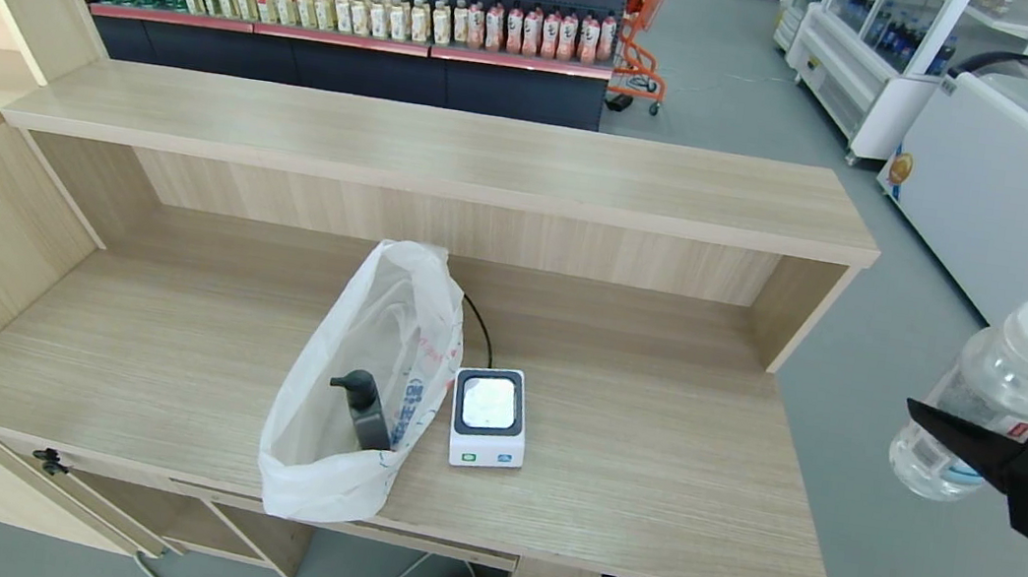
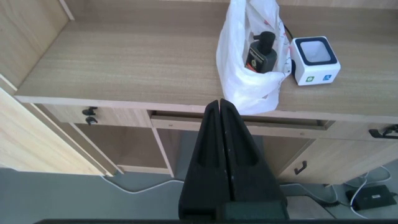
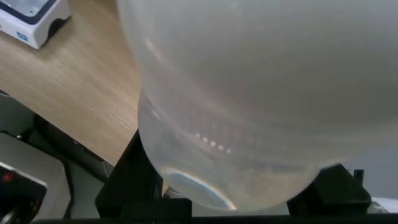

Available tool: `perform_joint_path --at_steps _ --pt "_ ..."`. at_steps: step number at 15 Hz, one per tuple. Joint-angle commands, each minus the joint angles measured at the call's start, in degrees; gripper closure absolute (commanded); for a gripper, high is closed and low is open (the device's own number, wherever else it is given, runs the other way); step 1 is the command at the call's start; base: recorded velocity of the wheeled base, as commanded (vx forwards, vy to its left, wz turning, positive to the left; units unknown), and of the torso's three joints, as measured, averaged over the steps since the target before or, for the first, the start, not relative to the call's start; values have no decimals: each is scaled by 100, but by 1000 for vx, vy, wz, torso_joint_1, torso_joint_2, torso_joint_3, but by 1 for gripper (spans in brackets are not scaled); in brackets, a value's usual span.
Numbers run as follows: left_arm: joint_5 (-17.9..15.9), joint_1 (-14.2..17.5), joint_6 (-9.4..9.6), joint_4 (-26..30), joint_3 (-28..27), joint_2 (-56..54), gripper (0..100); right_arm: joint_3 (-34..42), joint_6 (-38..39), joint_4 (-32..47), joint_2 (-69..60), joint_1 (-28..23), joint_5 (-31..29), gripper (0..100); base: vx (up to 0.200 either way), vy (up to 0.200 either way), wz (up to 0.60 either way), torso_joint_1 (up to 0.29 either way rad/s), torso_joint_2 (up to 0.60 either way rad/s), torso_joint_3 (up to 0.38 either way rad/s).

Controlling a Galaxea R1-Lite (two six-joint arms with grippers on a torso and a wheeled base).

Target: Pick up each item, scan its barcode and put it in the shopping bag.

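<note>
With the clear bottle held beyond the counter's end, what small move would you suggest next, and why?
Probably swing the right gripper leftward, bringing its clear plastic white-capped bottle over the white box-shaped scanner: the bottle hangs past the right end of the wooden counter, far from the scanner's window beside the white plastic bag.

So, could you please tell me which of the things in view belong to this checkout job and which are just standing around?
Part of the job:
- clear plastic bottle, held in the right gripper
- barcode scanner on the counter
- shopping bag
- dark pump bottle inside the bag

Just around:
- drink shelves
- orange cart
- freezer cabinets
</note>
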Motion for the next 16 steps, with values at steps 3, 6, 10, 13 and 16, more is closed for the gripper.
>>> perform_joint_path --at_steps 3,6,10,13,16 --pt "1 0 0 4 1 -2 100 82 -734 -517 378 -214 84 100 0 0 0 0 0 0" --pt "1 0 0 4 1 6 100 258 -814 -570 361 -214 76 100 0 0 0 0 0 0" --pt "1 0 0 -4 1 6 100 381 -831 -570 282 -223 58 100 0 0 0 0 0 0" --pt "1 0 0 4 1 -2 100 381 -989 -579 264 -205 84 100 0 0 0 0 0 0" --pt "1 0 9 4 1 -2 100 389 -1033 -579 255 -205 84 100 0 0 0 0 0 0"
